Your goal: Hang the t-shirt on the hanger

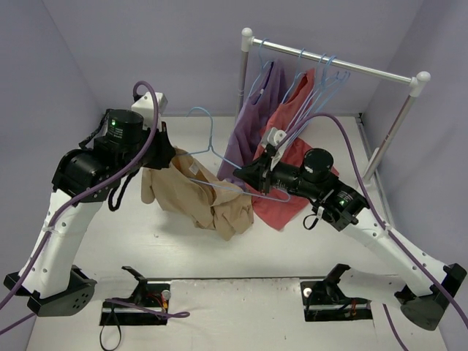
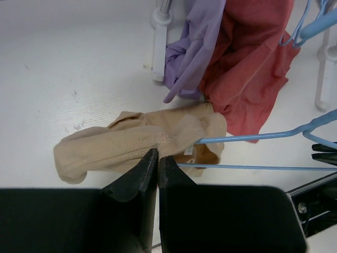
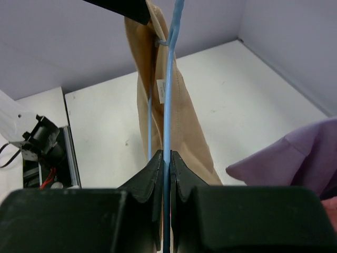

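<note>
The tan t-shirt [image 1: 197, 197] hangs bunched above the table, between the arms. My left gripper [image 1: 170, 152] is shut on its collar edge; in the left wrist view [image 2: 157, 153] the fingertips pinch the stitched fabric [image 2: 131, 145]. The light-blue hanger [image 1: 212, 157] is held in the air with one end pushed into the shirt's neck opening. My right gripper [image 1: 245, 175] is shut on the hanger's wire; the right wrist view [image 3: 168, 155] shows the wire [image 3: 169, 95] running up between the fingertips to the t-shirt [image 3: 181, 113].
A white rail [image 1: 333, 64] at the back right carries a purple shirt [image 1: 256, 110], a red shirt [image 1: 292, 146] and several more blue hangers [image 1: 325, 77]. Its posts [image 1: 387, 139] stand on the table. The purple and red shirts hang just behind my right gripper.
</note>
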`<action>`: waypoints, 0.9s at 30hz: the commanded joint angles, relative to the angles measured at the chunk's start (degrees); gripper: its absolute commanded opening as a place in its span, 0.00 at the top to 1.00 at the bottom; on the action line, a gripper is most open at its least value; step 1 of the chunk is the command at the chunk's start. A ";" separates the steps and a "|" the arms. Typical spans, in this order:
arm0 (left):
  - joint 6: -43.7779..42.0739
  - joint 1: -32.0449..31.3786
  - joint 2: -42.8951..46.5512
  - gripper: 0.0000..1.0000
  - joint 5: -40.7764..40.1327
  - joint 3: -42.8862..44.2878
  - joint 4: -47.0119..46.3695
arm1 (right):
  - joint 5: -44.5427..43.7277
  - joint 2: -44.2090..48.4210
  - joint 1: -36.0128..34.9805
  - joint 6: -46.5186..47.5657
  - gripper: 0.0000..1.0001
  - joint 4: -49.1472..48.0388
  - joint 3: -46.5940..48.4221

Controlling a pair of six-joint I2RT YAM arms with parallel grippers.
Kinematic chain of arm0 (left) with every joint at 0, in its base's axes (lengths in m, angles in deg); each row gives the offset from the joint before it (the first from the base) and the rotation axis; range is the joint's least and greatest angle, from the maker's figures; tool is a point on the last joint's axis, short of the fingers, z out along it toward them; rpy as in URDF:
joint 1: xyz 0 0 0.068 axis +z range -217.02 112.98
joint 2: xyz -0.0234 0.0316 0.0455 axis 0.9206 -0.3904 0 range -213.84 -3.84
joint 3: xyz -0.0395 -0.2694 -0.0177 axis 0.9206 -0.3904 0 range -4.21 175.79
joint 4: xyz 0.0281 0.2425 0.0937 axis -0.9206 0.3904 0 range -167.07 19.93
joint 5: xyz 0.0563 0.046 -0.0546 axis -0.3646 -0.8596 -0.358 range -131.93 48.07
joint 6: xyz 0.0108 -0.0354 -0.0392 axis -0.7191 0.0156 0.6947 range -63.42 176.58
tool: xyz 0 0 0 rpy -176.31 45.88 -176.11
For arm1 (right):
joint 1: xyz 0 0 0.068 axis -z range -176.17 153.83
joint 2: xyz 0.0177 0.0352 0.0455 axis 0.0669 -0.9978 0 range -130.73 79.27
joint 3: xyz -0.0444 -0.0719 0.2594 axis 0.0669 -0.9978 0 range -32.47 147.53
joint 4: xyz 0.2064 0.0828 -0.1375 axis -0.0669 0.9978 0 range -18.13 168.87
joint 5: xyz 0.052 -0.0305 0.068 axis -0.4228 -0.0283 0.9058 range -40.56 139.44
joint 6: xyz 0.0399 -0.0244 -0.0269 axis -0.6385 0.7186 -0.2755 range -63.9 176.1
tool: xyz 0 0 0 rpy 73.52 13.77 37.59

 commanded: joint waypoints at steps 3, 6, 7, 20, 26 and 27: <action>-0.59 -0.68 0.04 1.00 -7.16 5.53 0.47 | -2.68 1.77 -0.80 -0.19 1.00 -13.11 1.79; -2.55 -0.49 0.43 1.00 -12.39 4.70 1.20 | -2.54 3.44 -0.89 -0.82 1.00 -13.32 0.66; -2.61 -0.43 0.36 1.00 -12.70 4.37 1.60 | -2.89 4.14 -0.89 -1.79 1.00 -13.41 0.28; -7.94 -0.43 -1.90 1.00 -11.60 6.92 1.35 | 1.02 3.69 -1.29 -3.09 1.00 -14.43 -0.74; -9.89 -1.11 -3.68 1.00 -2.74 9.78 1.22 | 1.01 1.87 -2.65 -4.35 1.00 -19.07 -1.55; -9.56 -1.48 -3.83 1.00 -1.70 9.81 1.20 | 0.87 1.56 -2.63 -4.25 1.00 -19.44 -1.37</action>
